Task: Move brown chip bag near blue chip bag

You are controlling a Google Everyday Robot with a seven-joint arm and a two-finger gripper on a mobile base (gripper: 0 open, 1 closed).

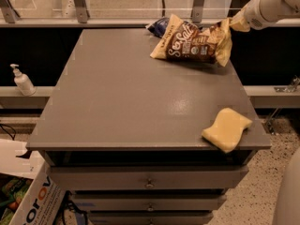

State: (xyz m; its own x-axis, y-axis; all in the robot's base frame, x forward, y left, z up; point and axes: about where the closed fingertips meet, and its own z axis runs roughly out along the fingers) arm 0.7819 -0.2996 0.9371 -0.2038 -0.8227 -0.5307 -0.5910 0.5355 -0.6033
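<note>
The brown chip bag [193,43], cream-tan with a dark brown panel and white script, lies at the far right of the grey table [117,102], its right end raised. My gripper [236,23] reaches in from the upper right on a white arm and is opening at that raised right end. The blue chip bag [159,26] is small and dark navy. It sits at the table's far edge, just behind the left end of the brown bag, touching or nearly touching it and mostly hidden by it.
A yellow sponge [226,129] lies at the table's front right corner. A white pump bottle [22,81] stands on a ledge to the left. A cardboard box [28,196] sits on the floor at lower left. Drawers [149,182] are below the tabletop.
</note>
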